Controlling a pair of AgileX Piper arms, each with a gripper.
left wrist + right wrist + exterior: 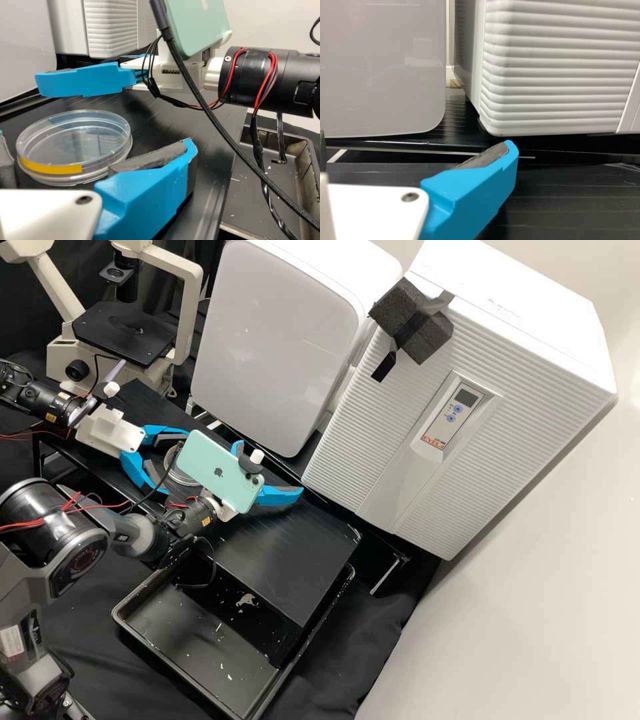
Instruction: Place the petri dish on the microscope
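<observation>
Clear dish [75, 137] on the bench [287, 547], between the left gripper's [175, 462] widely parted fingers, which did not grip it; the right gripper [269, 467], also spread wide, held nothing.

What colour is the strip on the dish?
Yellow strip on the dish; shows best in the left wrist view.

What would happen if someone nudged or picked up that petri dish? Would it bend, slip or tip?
The petri dish looks thin-walled and clear, like rigid plastic, so it would probably stay stiff and feel light. Its smooth, shiny side may slip in a loose hold. Lying flat and low, it seems likelier to slide across the black bench than tip.
</observation>
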